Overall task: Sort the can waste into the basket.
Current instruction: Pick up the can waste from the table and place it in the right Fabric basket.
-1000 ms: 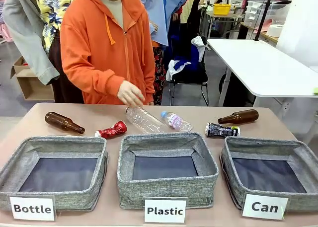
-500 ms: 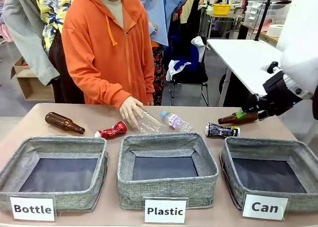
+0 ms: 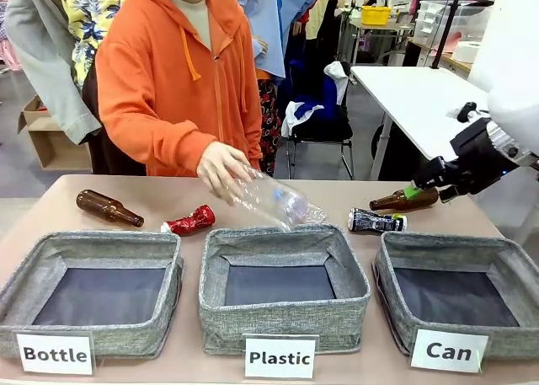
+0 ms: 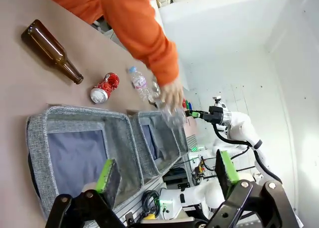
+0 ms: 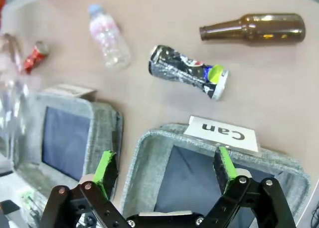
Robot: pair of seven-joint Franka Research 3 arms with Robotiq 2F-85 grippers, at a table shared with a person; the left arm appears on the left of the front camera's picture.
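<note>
Dark can (image 3: 376, 221) lies just behind the basket (image 3: 446, 240) — right gripper (image 5: 164, 160) hovers over both, jaws wide, likely lining up its grasp.

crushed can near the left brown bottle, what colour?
The crushed can is shiny red with white patches. It shows best in the front view.

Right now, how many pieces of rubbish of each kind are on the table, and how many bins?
Brown glass bottles: 2
Clear plastic bottles: 1
Cans: 2
Grey baskets: 3
Total: 8
</note>
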